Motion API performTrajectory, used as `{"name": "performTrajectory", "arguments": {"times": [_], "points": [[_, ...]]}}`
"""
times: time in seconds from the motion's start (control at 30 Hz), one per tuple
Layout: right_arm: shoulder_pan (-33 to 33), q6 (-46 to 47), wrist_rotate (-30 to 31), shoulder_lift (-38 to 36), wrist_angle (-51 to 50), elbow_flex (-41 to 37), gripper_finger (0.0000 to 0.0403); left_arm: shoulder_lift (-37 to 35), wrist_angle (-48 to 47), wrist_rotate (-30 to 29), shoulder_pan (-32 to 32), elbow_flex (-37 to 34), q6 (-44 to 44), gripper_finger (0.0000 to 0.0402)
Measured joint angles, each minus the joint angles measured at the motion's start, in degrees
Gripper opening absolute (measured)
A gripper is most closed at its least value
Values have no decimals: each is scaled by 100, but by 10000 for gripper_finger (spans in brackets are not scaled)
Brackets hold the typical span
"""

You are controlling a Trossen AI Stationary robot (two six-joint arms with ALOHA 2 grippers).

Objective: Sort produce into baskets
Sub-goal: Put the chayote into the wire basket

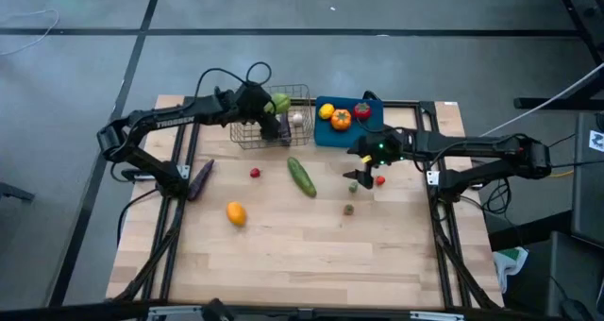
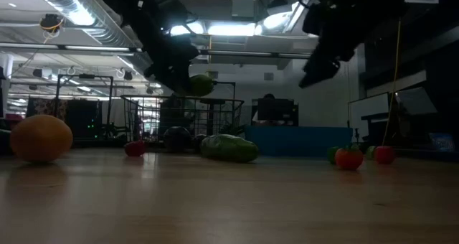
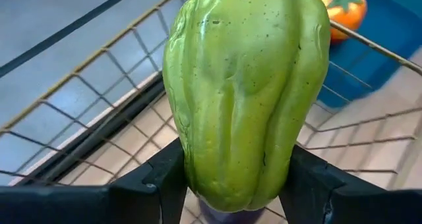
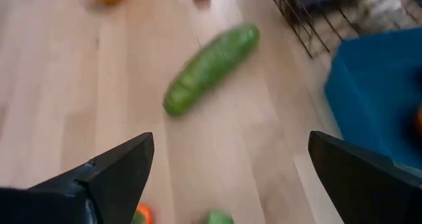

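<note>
Green pepper (image 3: pixel 247 92) fills the left pincer (image 1: pixel 267 112), clamped above the wire basket (image 1: pixel 247 134), while the right pincer (image 1: pixel 364 173) hangs wide apart over the surface (image 1: pixel 283 245) near the cucumber (image 1: pixel 302 177)

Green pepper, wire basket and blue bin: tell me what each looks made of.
Green pepper, held by the left gripper: probably moulded plastic or rubber, smooth with a soft sheen, fine dark specks and shaped ridges.
Wire basket: thin metal wire in an open grid, see-through.
Blue bin: looks like solid matte plastic, with opaque walls of even colour.
</note>
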Motion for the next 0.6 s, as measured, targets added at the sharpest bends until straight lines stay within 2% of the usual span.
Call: {"name": "performTrajectory", "arguments": {"times": [0.17,0.37,0.6], "points": [[272,219,-2,350,924,-9,399,0,-4,2,229,0,389,188],[625,226,0,1043,2032,-9,399,26,-34,6,398,-2,273,193],[849,227,0,1851,2917,-9,399,26,-37,5,452,-2,423,250]]}}
